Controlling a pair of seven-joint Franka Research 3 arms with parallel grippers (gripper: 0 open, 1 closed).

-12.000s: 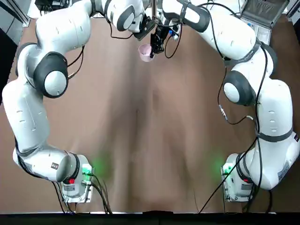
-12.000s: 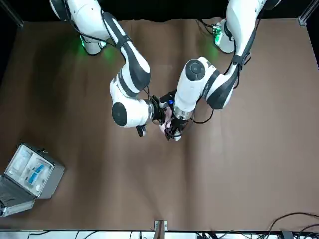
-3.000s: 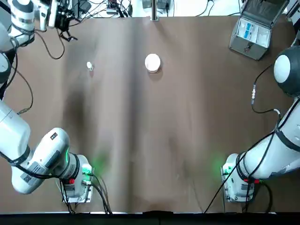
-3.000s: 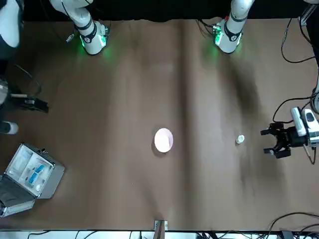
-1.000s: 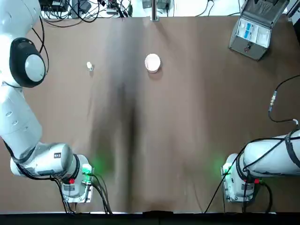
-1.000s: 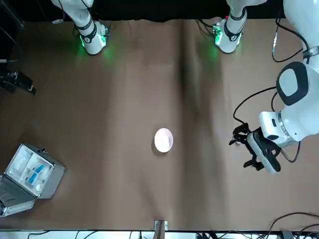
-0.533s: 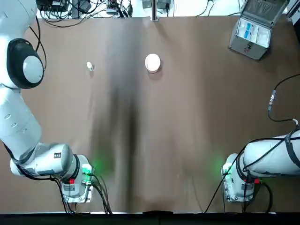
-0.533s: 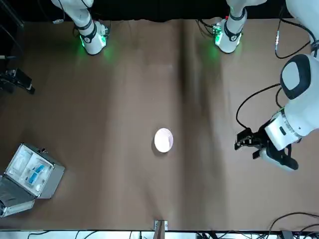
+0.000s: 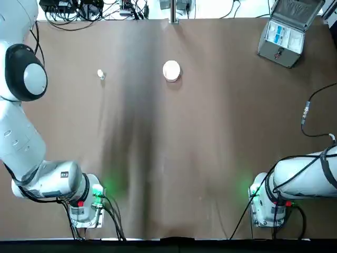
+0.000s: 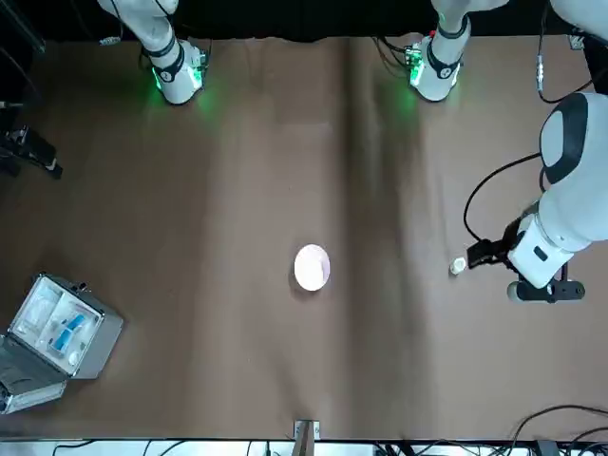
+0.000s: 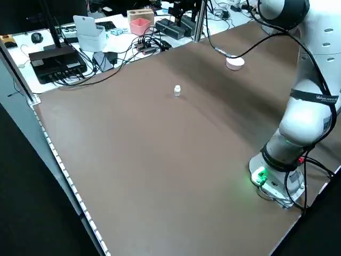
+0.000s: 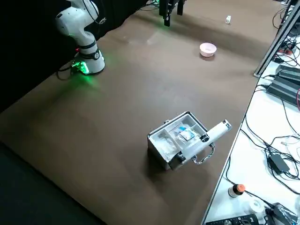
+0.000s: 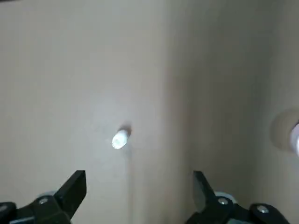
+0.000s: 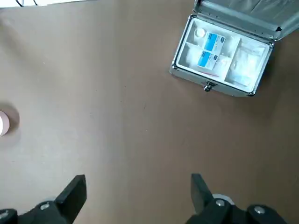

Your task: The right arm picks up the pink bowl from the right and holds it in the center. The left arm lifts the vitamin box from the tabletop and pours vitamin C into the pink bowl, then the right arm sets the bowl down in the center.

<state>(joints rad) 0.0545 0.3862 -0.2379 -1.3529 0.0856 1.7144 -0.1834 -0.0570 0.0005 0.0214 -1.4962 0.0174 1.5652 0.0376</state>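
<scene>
Case beyond bowl, open

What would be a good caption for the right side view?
Pink bowl, small white container and open grey case on a brown table.

1. green glow at both arm bases, spilling onto the brown tabletop.
2. soft shadows beside bowl and white container.
3. left wrist view blurry; container top glaring.
</scene>
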